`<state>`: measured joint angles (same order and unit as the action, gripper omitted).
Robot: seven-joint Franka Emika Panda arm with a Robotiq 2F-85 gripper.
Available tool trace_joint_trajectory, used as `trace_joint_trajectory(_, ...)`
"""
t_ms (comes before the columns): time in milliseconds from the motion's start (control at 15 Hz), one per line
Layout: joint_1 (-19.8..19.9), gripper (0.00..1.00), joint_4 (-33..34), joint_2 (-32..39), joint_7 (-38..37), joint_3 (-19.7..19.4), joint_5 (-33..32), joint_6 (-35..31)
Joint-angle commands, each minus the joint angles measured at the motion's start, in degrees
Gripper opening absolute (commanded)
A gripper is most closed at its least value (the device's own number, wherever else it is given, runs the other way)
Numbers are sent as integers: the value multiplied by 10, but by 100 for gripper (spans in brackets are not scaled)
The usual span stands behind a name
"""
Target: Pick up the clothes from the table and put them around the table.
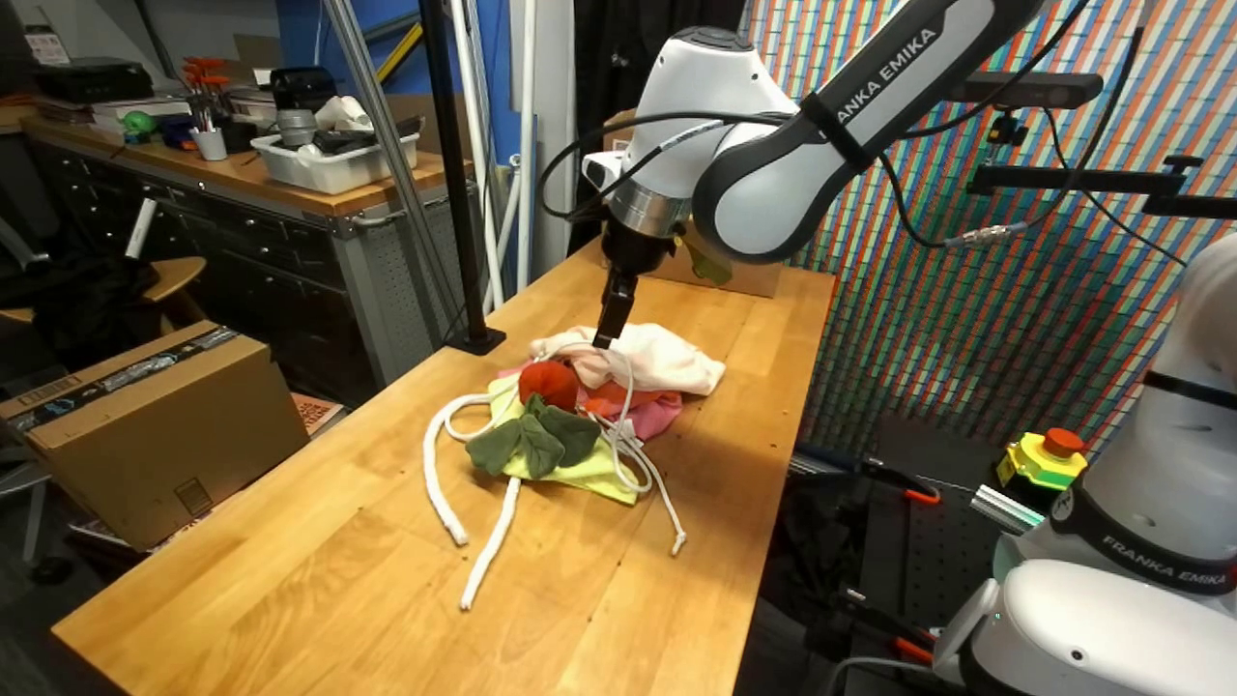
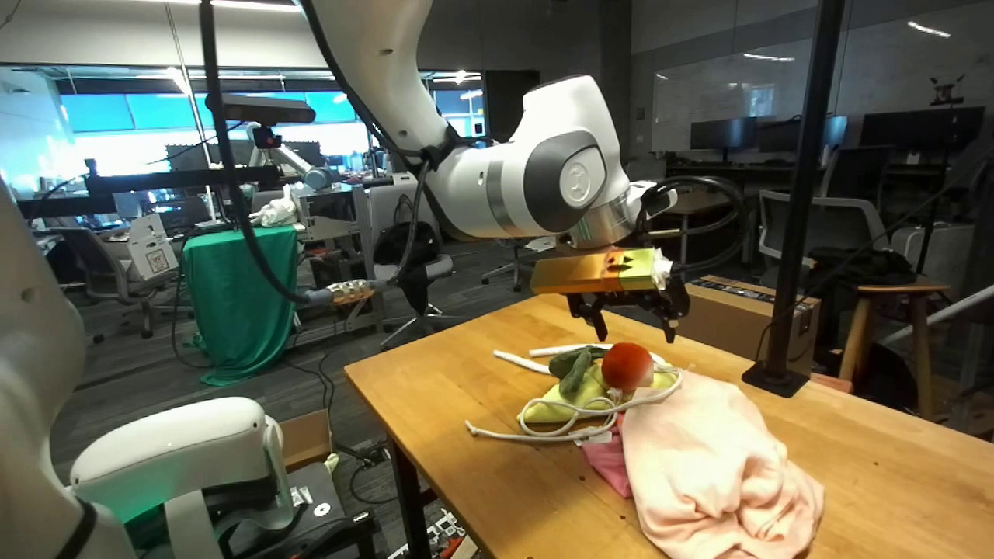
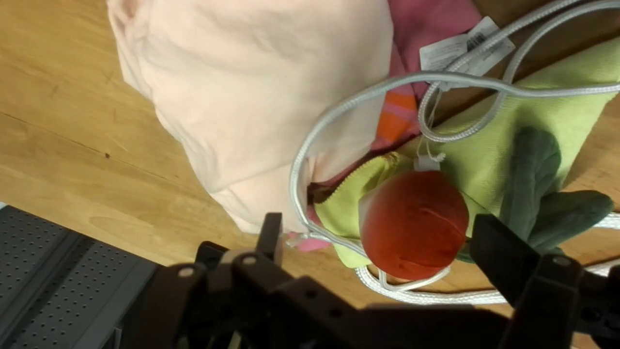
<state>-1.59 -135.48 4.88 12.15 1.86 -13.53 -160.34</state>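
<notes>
Looks to me like the step here is pulling one of the clothes (image 2: 714, 466) off the table (image 1: 367, 570), and tbh I wouldn't just drop straight down. In an exterior view the cream-white cloth (image 1: 672, 356) is on the far side, the pink-red cloth (image 1: 657, 416) pokes out from under it, and the yellow-green cloth (image 1: 589, 474) is on the near side with a red ball (image 1: 549, 385) and dark green leaves (image 1: 536, 440) lying over it. The wrist view has that red ball framed between the fingers (image 3: 267, 237), so straight down would probably get you ball, not fabric. I'd shift a bit right toward the cream-white cloth, pinch one raised fold clear of the thin white cord (image 3: 426, 76) looping over its near edge, then lift slowly and watch whether the cord or the next cloth comes along. As for the gripper (image 2: 635, 334), its fingers are spread wide apart and it's holding nothing, just hanging above the clothes, and as far as I can tell not touching anything
</notes>
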Motion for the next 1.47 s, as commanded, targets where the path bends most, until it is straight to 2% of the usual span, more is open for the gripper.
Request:
trace_joint_trajectory(0, -5, 100, 23, 26, 41, 24, 59, -18)
trace_joint_trajectory(533, -2, 100, 58, 76, 79, 65, 119, -15)
trace_joint_trajectory(1133, -22, 100, 123, 159, 27, 34, 48, -11)
trace_joint_trajectory(1400, -18, 100, 163, 203, 30, 32, 41, -4)
